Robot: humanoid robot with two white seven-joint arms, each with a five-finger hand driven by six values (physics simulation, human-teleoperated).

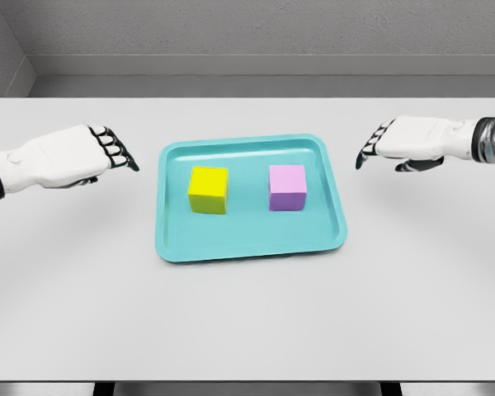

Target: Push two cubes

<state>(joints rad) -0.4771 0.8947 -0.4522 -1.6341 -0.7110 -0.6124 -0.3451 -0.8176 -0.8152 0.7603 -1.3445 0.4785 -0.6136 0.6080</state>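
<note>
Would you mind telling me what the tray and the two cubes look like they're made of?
Tray: probably moulded plastic, smooth teal with a raised rounded rim. Yellow cube and purple cube: matte, uniform colour, no grain, maybe plastic or foam; a render leaves it open.

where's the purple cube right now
In the head view, the purple cube sits on the right half of the teal tray, beside the yellow cube.

Simulated test cell, not a lived-in room. Evidence: plain grey walls (256, 33) meeting at a bare corner, one flat white table (247, 322), a teal tray (252, 243) holding two plain coloured cubes, uniform rendered lighting and surfaces.
</note>
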